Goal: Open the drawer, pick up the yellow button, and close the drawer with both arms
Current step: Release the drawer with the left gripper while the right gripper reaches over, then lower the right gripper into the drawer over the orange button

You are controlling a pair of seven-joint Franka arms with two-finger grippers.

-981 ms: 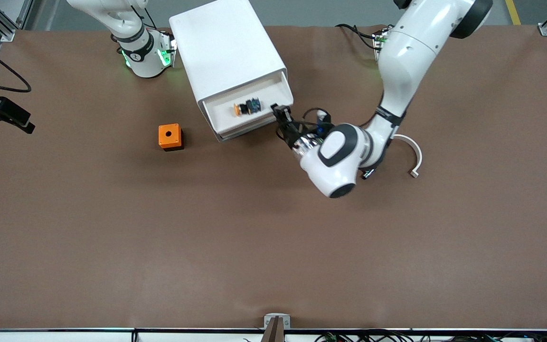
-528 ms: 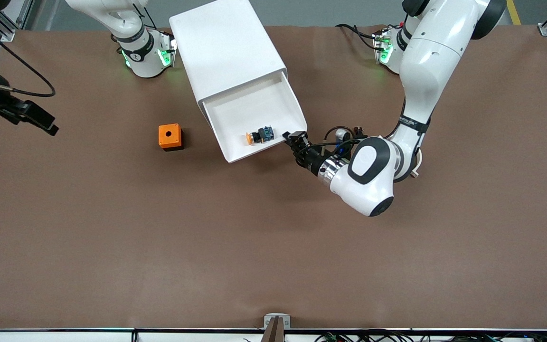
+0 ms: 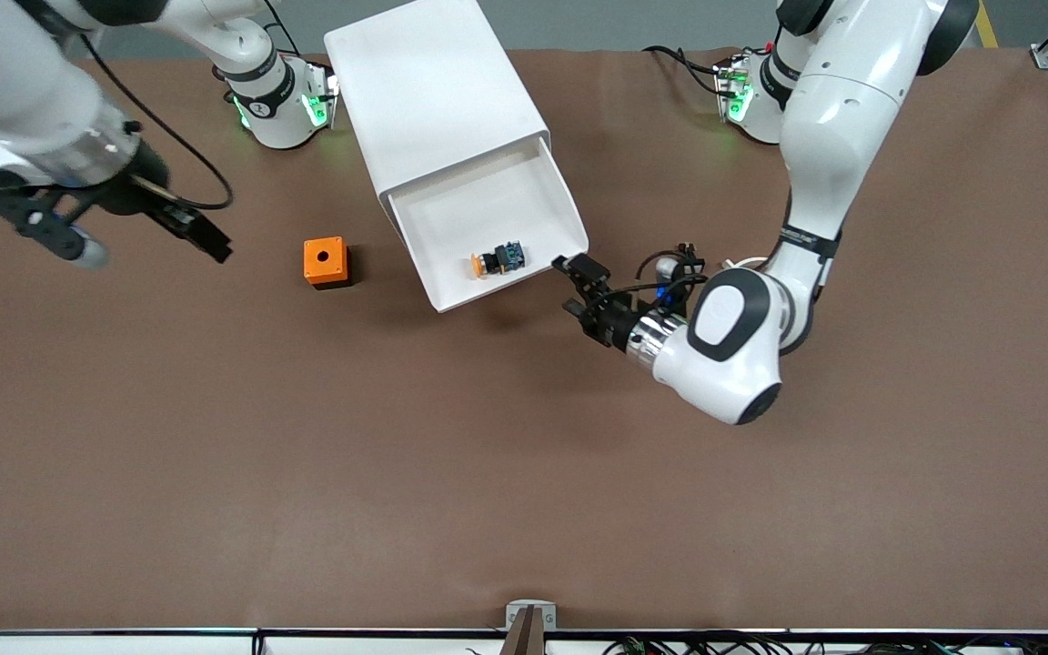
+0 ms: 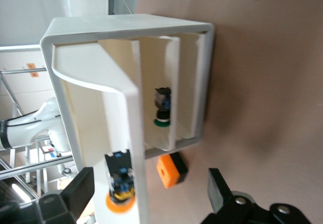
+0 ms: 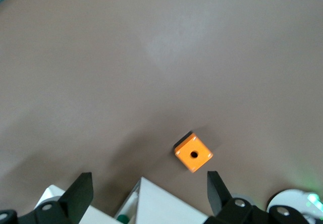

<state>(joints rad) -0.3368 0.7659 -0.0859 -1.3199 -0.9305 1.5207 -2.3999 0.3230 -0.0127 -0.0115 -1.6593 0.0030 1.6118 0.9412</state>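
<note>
The top drawer (image 3: 524,186) of the white cabinet (image 3: 433,91) stands pulled out. The orange-capped button (image 3: 497,260) lies in it near the front lip, and it also shows in the left wrist view (image 4: 120,188). My left gripper (image 3: 579,291) is open and empty, just off the drawer's front corner at the left arm's end, not touching it. In the left wrist view the drawer lip (image 4: 126,128) shows between its fingers (image 4: 219,191). My right gripper (image 3: 158,255) is open and empty, up over the table toward the right arm's end, beside the orange cube.
An orange cube with a hole (image 3: 326,262) sits on the table beside the cabinet, toward the right arm's end; it shows in the right wrist view (image 5: 194,154). A green-capped button (image 4: 162,105) lies in a lower drawer. Both arm bases flank the cabinet.
The drawer slid out with the button in it. My left gripper then let go of the lip and drew back a little. My right arm swung in over the table toward the cube.
</note>
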